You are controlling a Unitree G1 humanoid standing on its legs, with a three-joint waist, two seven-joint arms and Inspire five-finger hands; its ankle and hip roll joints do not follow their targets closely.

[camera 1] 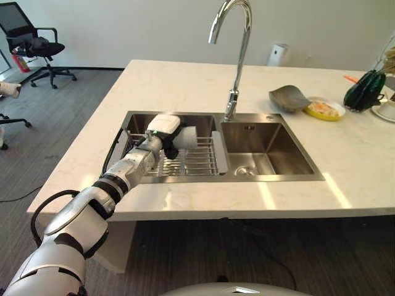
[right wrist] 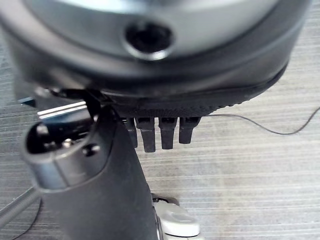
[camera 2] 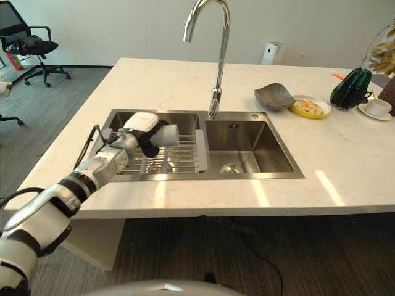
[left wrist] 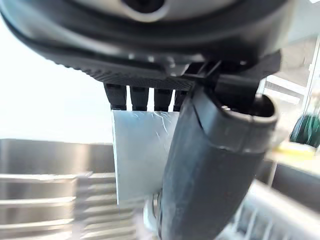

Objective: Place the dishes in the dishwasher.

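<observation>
Stainless steel gleamed across the double-basin sink (camera 1: 295, 161) set into the pale marble countertop (camera 1: 185, 80), and over its left basin the left hand (camera 1: 168, 137) was seen, fingers and thumb curled round a white cylindrical cup (camera 1: 187, 137) held on its side. The cup (left wrist: 137, 150) was clamped between fingers (left wrist: 140, 97) and thumb above the wire dish rack (camera 1: 191, 161) lying in that basin. A tall curved chrome tap (camera 1: 234, 49) was planted behind the sink's divider. Far right on the counter, a grey curved dish (camera 1: 289, 98) was set touching a yellow plate (camera 1: 325, 110). The right hand (right wrist: 150, 125) was caught over striped grey carpet (right wrist: 260, 165), fingers nearly straight, nothing held.
</observation>
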